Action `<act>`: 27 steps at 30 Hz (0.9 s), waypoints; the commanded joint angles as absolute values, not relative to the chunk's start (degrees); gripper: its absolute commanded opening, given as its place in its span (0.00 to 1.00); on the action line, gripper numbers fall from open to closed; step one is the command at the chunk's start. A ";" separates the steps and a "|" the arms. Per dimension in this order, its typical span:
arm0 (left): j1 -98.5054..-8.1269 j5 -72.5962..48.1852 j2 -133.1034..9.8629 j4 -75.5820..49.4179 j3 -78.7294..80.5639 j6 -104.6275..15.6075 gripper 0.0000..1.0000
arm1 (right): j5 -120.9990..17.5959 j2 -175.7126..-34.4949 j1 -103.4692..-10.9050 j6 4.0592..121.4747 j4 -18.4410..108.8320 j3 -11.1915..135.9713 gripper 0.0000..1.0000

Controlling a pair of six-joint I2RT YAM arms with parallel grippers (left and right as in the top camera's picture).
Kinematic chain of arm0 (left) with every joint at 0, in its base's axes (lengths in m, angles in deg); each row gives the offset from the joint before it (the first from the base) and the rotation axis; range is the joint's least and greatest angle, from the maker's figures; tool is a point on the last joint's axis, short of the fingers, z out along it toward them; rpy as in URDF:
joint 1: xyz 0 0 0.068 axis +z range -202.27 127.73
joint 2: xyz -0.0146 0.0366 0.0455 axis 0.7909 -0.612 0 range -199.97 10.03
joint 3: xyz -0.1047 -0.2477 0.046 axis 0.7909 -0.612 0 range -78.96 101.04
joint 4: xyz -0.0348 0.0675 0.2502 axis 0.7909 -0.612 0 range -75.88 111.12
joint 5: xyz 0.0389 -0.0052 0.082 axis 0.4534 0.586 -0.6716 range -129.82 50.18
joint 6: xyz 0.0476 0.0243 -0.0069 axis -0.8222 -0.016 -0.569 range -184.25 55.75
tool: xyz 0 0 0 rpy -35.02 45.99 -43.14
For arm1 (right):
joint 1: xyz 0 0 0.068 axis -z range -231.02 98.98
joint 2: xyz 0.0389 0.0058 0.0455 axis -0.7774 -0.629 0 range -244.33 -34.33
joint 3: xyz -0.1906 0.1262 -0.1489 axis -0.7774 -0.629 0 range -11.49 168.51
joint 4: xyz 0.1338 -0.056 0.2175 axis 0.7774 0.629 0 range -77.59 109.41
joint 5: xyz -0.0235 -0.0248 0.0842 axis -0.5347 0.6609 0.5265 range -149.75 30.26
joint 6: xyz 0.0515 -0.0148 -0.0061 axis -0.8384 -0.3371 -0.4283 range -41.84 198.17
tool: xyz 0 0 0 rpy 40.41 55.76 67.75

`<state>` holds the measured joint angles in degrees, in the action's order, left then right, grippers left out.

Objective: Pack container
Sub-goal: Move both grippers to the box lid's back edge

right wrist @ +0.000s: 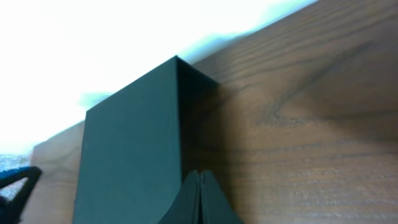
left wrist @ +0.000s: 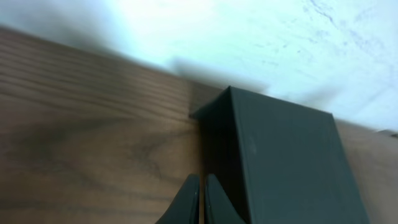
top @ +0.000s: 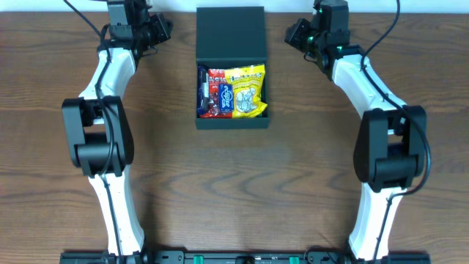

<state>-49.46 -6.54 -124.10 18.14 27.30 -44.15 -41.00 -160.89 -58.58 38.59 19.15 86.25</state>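
Flanking open lid (top: 229, 33) of container (top: 232, 122), snack packets (top: 245, 92) inside; my left pincer (left wrist: 202, 182) pinched shut, empty; right pincer (right wrist: 199, 175) same.

A wood-grain table (top: 234, 183); a pale surface (left wrist: 249, 37) beyond its far edge; a yellow snack packet (top: 247, 92) beside red packets (top: 215, 76).
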 commanded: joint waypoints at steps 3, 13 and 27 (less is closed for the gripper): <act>-49.92 1.26 -130.13 17.92 31.39 -37.33 0.06 | -34.95 -166.45 -57.22 32.06 15.33 85.98 0.01; -52.21 5.50 -132.05 17.88 31.56 -35.82 0.06 | -29.22 -171.65 -57.94 28.25 7.70 86.01 0.01; -54.07 9.35 -132.05 17.94 31.56 -35.19 0.05 | -26.88 -172.26 -60.24 27.32 2.00 86.03 0.01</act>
